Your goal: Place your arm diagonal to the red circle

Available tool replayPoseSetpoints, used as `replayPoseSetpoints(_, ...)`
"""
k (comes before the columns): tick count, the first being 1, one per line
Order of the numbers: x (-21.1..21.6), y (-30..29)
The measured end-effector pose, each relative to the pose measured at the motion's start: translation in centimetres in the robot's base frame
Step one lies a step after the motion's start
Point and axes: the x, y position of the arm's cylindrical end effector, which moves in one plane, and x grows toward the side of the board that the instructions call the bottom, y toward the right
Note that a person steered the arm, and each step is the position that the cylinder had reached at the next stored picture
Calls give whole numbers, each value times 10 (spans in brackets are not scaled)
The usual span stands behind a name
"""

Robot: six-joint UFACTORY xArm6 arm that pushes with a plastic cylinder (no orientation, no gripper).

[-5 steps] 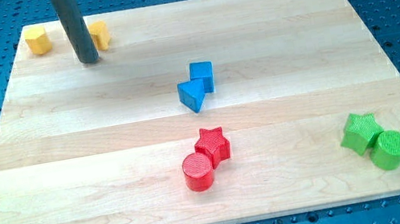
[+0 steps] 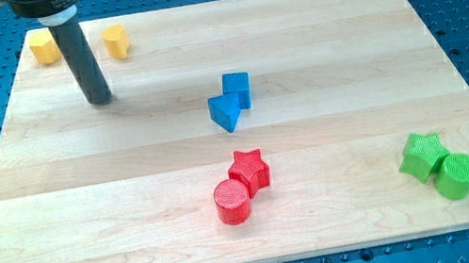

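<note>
Rod end, my tip [image 2: 100,100], sits on the bare wood of the table [image 2: 344,46], touching no block. It is a plain rod: nothing to spread or press together, and it holds nothing.

The rod stands nearly upright, leaning slightly toward the view's top-left, where it runs up into a dark collar at the frame's top edge.

Red circle [image 2: 232,202]: a short ridged cylinder standing on its flat end, well apart from the tip, down and toward the view's right of it. Touching it on its upper right is the red star [image 2: 249,169].

Closer to the tip, toward the view's right and slightly lower: a blue cube [image 2: 237,87] with a blue triangular block [image 2: 225,112] touching it.

Above the tip, near the board's top edge: one yellow block [image 2: 44,47] up and left, another yellow block [image 2: 114,41] up and right; shapes not clear.

Farthest from the tip, low at the view's right: a green star [image 2: 423,155] touching a green cylinder [image 2: 458,175].
</note>
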Motion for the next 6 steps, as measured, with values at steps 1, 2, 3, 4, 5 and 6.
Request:
replayPoseSetpoints(1,9,1)
replayPoseSetpoints(2,11,3)
replayPoseSetpoints(3,11,6)
replayPoseSetpoints(4,11,6)
replayPoseSetpoints(5,11,6)
replayPoseSetpoints(6,10,10)
